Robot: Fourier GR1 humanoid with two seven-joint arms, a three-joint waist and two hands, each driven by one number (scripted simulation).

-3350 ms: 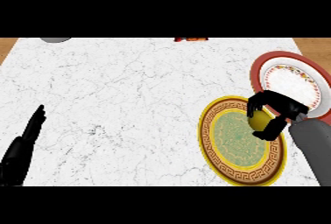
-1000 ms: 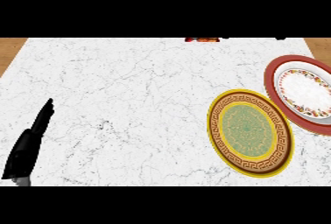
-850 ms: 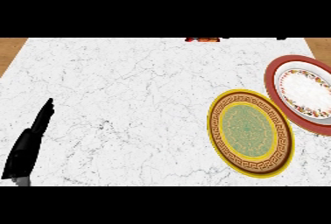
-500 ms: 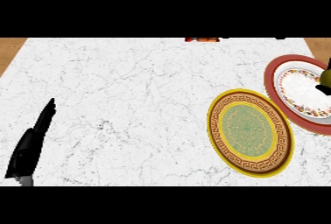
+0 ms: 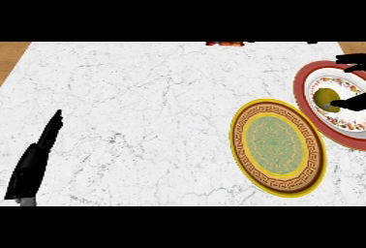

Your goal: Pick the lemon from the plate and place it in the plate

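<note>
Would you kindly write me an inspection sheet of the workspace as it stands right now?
Surface: white marble counter, wood showing at the far corners.
Job's things: lemon lying in the red-rimmed floral plate at the right edge; yellow-rimmed green plate beside it, nothing on it.
Clutter: red-orange item at the far edge, too cut off to name.
Hands: left hand open, resting at the left edge; right hand, fingers reach in around the lemon, grip unclear.
Cables: nothing seen.
Surroundings: nothing seen.

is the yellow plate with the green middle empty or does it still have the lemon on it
Empty. The yellow-rimmed plate shows only its green patterned middle. The lemon lies over the red-rimmed plate, with the right hand at it.
</note>
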